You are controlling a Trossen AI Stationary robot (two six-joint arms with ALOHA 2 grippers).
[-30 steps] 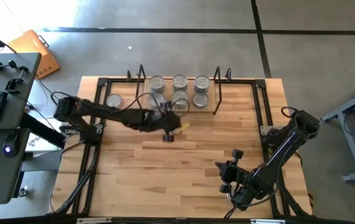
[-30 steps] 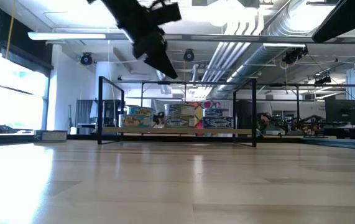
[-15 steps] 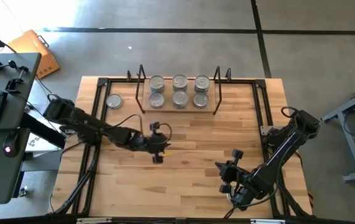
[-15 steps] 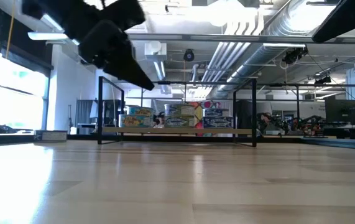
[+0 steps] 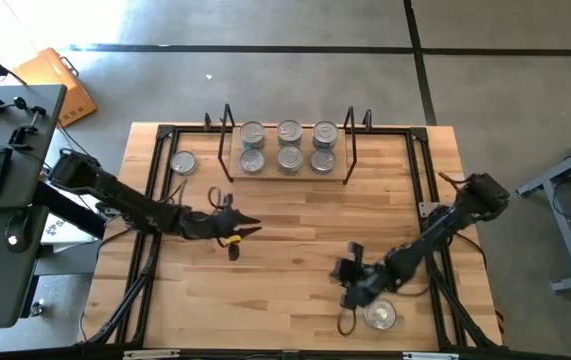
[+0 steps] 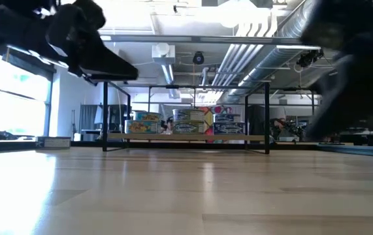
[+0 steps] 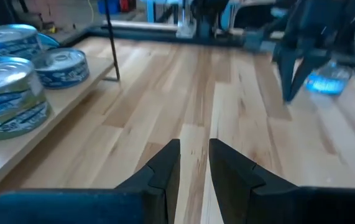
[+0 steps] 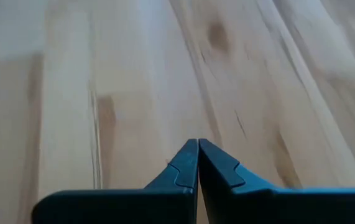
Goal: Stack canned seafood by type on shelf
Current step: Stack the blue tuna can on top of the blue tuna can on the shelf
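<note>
The shelf (image 5: pixel 285 170) carries more than six tins (image 5: pixel 288 158) in two rows, some stacked two high. One loose tin (image 5: pixel 182 162) sits on the surface (image 5: pixel 295 250) beside the shelf's end frame, behind the left tool (image 5: pixel 233 232); another tin (image 5: pixel 380 316) lies just beside the right tool (image 5: pixel 348 283), near the front edge. The left tool hangs empty, its fingers (image 7: pixel 165 168) a narrow gap apart. The right tool is pressed fully closed on nothing — it must spread before any pickup. These tins look rigid, smooth-sided and likely slippery, moderately heavy — best pinched across the round wall, squarely.
</note>
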